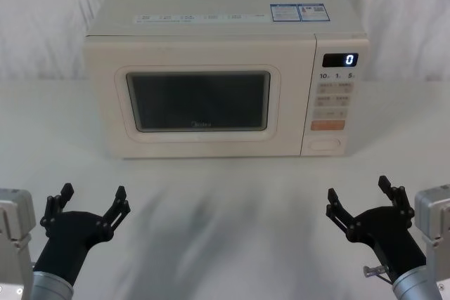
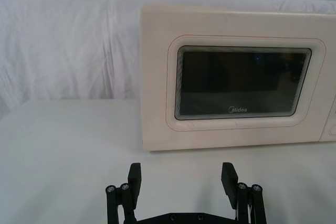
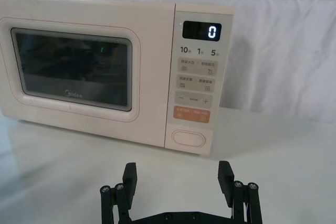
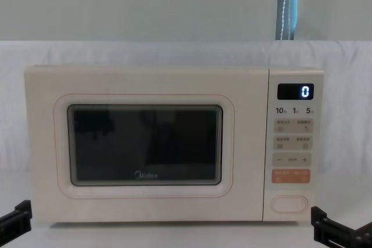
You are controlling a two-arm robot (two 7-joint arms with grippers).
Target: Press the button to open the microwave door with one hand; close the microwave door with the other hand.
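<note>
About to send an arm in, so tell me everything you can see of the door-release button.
The button is a wide, unmarked, cream pill-shaped key with a thin raised outline, plastic by the look. It sits lowest on the control panel, right of the microwave door, which is shut, and just below the orange key. Nothing touches it. The right gripper hangs open, short of it.

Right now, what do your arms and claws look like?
Both claws, the left claw and the right claw, are black, each with two thin fingers built from bolted links ending in flat rectangular pads. Behind each sits a black wrist, a silver-grey cuff and a pale grey boxy block.
</note>
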